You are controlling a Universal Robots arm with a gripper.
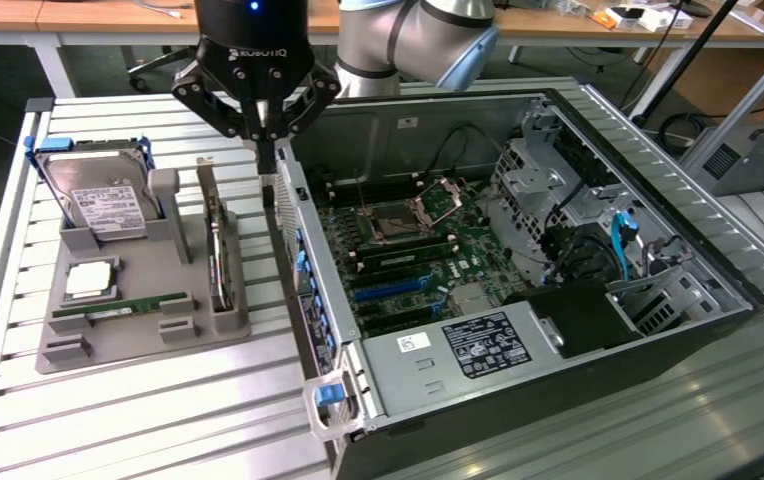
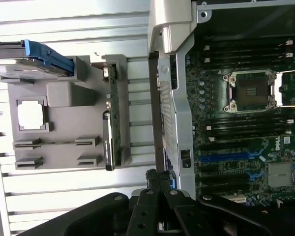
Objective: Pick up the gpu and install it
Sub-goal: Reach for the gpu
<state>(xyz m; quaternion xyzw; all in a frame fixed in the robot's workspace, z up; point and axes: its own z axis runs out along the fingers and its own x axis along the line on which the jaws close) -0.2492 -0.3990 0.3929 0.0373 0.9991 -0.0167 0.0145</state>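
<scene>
The gpu (image 1: 219, 255) stands on edge in the slot of a grey holder (image 1: 155, 330) on the exterior view's left. It is a thin dark card with a silver bracket at its far end. From the wrist, the gpu (image 2: 111, 118) shows as a green and black edge between the holder's uprights. My gripper (image 1: 266, 165) hangs shut, high over the rear wall (image 1: 305, 290) of the open computer case, to the right of the holder. The gripper (image 2: 157, 176) has its fingertips together above that wall (image 2: 176, 108). The motherboard (image 1: 409, 250) lies exposed inside, with blue slots (image 2: 226, 157).
The grey holder also carries a hard drive (image 1: 102, 205) in a blue frame, a processor chip (image 1: 91, 280) and a green RAM stick (image 1: 122, 305). The case's drive cage and cables (image 1: 596, 230) fill its right side. All rests on a slatted metal table (image 1: 155, 420).
</scene>
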